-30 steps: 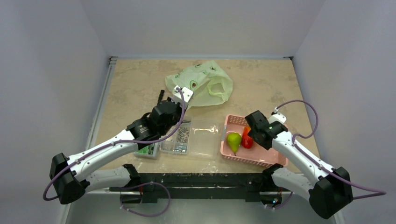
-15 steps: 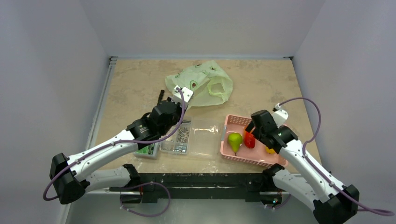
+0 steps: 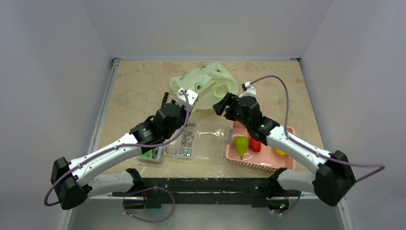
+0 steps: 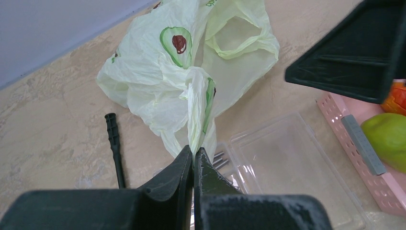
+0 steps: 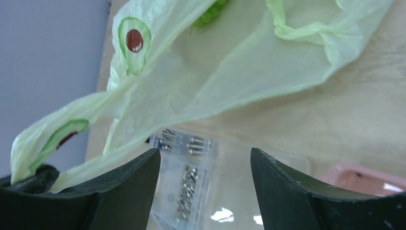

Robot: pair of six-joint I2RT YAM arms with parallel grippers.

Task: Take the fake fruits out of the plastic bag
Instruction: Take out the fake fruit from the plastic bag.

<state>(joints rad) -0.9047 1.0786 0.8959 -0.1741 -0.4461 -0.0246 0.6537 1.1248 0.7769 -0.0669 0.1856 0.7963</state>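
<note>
The pale yellow-green plastic bag lies at the back middle of the table, printed with avocado marks. My left gripper is shut on a fold of the bag and holds it up. My right gripper is open and empty, just right of that fold, above the clear box, with the bag ahead of it. A green grape bunch shows inside the bag. The green pear, the red-orange piece and the yellow lemon lie in the pink basket.
A clear compartmented box holding screws stands between the arms, left of the basket. A thin black tool lies on the table left of the bag. Walls close in the table on three sides.
My right arm has swung from over the pink basket up and left to the bag's near edge, uncovering the lemon. My left gripper has kept still, holding the bag.
</note>
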